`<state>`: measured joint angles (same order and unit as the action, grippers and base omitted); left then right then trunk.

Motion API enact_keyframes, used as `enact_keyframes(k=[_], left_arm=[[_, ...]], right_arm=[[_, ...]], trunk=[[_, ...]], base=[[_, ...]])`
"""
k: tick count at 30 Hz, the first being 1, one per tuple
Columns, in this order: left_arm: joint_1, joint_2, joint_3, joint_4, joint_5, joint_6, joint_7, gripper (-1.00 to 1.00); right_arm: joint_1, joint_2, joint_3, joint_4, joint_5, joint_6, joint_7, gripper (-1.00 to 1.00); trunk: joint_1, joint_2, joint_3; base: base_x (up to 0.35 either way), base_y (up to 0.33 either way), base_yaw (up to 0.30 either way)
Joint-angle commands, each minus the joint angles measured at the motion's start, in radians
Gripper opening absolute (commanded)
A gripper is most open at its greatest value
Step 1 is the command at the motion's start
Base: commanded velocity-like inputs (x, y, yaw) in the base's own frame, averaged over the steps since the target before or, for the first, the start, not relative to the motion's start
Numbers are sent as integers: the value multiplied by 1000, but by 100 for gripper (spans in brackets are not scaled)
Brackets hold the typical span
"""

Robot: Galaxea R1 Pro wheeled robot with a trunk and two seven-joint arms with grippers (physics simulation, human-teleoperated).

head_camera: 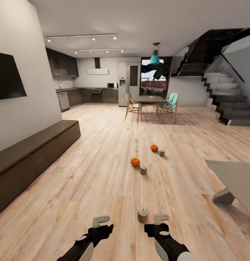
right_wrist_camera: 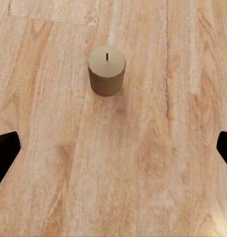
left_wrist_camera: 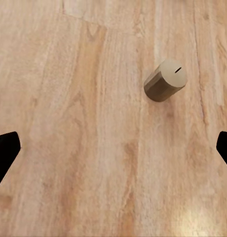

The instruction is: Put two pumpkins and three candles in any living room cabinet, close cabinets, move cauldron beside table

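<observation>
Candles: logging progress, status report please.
Left hand and right hand open, empty. Nearest candle upright on the floor between them. Cabinet shut. Nothing in the way.

Three beige candles are standing upright on the wood floor: nearest candle (head_camera: 142, 214) (left_wrist_camera: 165, 80) (right_wrist_camera: 107, 70), middle candle (head_camera: 143, 169), far candle (head_camera: 162, 152). Near pumpkin (head_camera: 135, 162) is sitting just beside the middle candle, far pumpkin (head_camera: 154, 148) beside the far one. Dark cabinet (head_camera: 30, 159) is standing closed along the left wall; table (head_camera: 235, 181) corner is showing at right.
</observation>
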<state>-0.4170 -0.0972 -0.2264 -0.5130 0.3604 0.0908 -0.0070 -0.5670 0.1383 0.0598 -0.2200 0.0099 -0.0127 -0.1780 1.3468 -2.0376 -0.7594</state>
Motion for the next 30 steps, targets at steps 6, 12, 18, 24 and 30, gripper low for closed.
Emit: enact_keyframes(k=[6, 12, 18, 24, 30], left_arm=[[-1, 1, -2, -1, 9, 4, -1, 100], [-1, 1, -2, -1, 9, 4, -1, 100], [-1, 1, -2, -1, 9, 4, -1, 100], [-1, 1, -2, -1, 9, 4, -1, 100], [-1, 1, -2, -1, 8, 4, -1, 100]], right_arm=[[-1, 0, 6, 1, 1, -1, -6, 100], [-1, 0, 6, 1, 1, 0, -6, 100], [-1, 0, 6, 1, 2, -1, -6, 100], [-1, 0, 6, 2, 2, -1, -6, 100], [-1, 0, 6, 2, 2, -1, -6, 100]], trunk=[[0, 0, -6], [0, 0, -11], [0, 0, -16], [0, 0, -21], [0, 0, -27]], base=[[57, 0, 239], [4, 0, 243], [0, 0, 242], [0, 0, 242], [0, 0, 242]])
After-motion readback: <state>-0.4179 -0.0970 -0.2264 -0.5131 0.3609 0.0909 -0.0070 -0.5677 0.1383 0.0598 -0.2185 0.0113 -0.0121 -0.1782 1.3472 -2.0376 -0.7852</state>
